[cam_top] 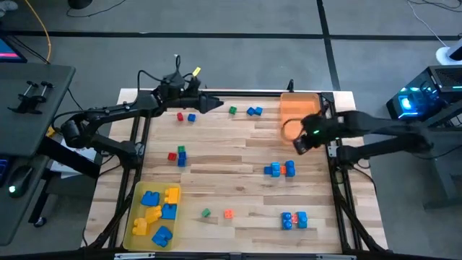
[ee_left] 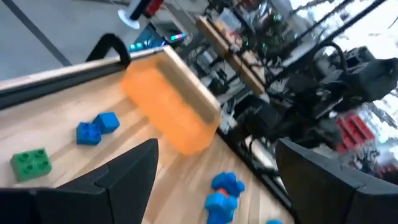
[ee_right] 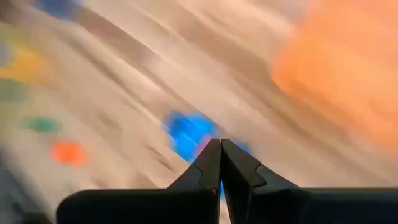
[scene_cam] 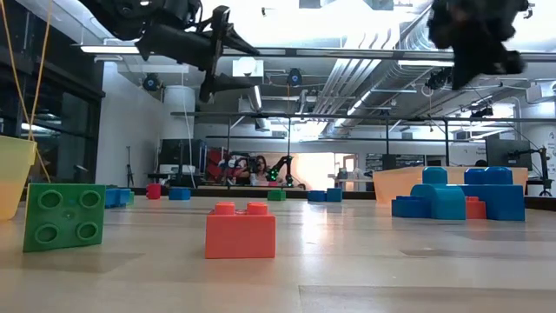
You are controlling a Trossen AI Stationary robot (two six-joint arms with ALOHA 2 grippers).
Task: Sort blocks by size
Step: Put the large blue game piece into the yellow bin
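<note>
We judge the sorting to be partway along. The yellow tray point(cam_top: 135, 217) at the near left corner of the table point(cam_top: 231, 155) already carries several large blue and yellow blocks point(cam_top: 159, 209), while the orange tray point(cam_top: 299, 108) at the far right corner looks empty from above. Plenty is not yet sorted: a red and a blue cube point(cam_top: 185, 116) near the far edge on the left, a green cube point(cam_top: 232, 110) and a blue pair point(cam_top: 254, 111) beside the orange tray, a red, green and blue cluster point(cam_top: 177, 155) left of centre, a blue cluster point(cam_top: 279, 170) towards the right edge, a green cube point(cam_top: 206, 213) and an orange one point(cam_top: 228, 214) near the near edge, and a blue and orange cluster point(cam_top: 294, 220) near the near right corner.

Our right gripper point(cam_top: 302, 142) hangs above the table just off the orange tray's near side, its fingers point(ee_right: 211, 163) pressed together on nothing. Its wrist view is smeared, so we take it to be travelling towards a next pick; the move calls for spreading the fingers before coming down over a block, perhaps the blue cluster close by.

Our left gripper point(cam_top: 211, 103) sits by the far edge, fingers spread wide, holding and touching nothing, with the green cube just ahead of it.
</note>
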